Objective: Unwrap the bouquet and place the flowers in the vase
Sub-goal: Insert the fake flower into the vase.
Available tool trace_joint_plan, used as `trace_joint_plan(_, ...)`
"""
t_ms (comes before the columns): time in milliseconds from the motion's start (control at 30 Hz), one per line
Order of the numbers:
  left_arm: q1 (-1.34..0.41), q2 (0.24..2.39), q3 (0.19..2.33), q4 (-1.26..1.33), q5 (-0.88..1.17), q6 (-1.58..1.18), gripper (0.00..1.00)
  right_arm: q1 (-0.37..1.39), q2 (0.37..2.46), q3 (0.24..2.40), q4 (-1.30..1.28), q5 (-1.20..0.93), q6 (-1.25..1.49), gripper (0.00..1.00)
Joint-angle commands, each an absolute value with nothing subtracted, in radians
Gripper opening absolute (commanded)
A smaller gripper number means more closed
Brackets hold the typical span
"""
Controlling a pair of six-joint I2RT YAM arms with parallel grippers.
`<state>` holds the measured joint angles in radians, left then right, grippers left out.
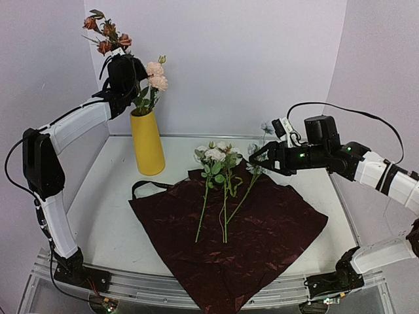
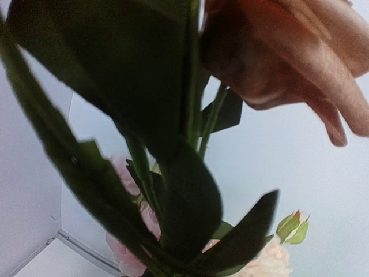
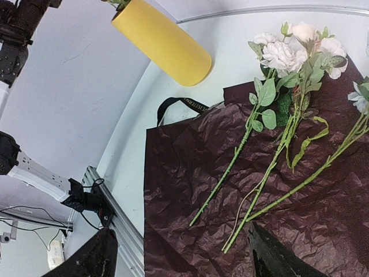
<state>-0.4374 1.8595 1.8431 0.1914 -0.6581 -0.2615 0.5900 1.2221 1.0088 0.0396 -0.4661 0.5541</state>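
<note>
The table (image 1: 105,216) was white and flat. Three pale lilac walls stood around it: a back wall (image 1: 249,59), a left wall (image 1: 33,65) and a right wall (image 1: 386,65). A metal rail (image 1: 150,285) ran along the near edge of the table, and a thin raised rim (image 1: 344,212) ran along its right side. In the right wrist view, thin black cables (image 3: 34,212) hung outside the table, beyond the rail, and a small white object (image 3: 55,254) was near them; its kind could not be told. In the left wrist view, a grey strip (image 2: 86,251) ran where wall met table.
</note>
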Motion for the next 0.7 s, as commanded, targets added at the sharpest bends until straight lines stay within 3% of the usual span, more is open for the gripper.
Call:
trace_joint_plan(0,-0.431,1.826,1.766,0.224,-0.658,-0.259,0.0,0.592,1.227,1.013,0.043,-0.487,0.561,0.78)
trace_joint_plan(100,-0.433,1.793,1.683,0.222,-0.605,-0.264,0.04,0.592,1.219,1.008,0.046,-0.483,0.562,0.78)
trace_joint_plan(233,-0.434,1.74,1.57,0.218,-0.577,-0.283,0.32,0.592,1.213,1.015,0.046,-0.48,0.557,0.78)
trace_joint_plan(333,-0.434,1.697,1.498,0.216,-0.566,-0.294,0.46,0.593,1.213,1.017,0.046,-0.483,0.557,0.78)
trace_joint_plan(533,-0.436,1.604,1.384,0.21,-0.533,-0.312,0.57,0.593,1.214,1.014,0.046,-0.491,0.561,0.78)
trace_joint_plan(667,-0.436,1.566,1.338,0.209,-0.517,-0.299,0.54,0.592,1.203,1.003,0.047,-0.488,0.568,0.78)
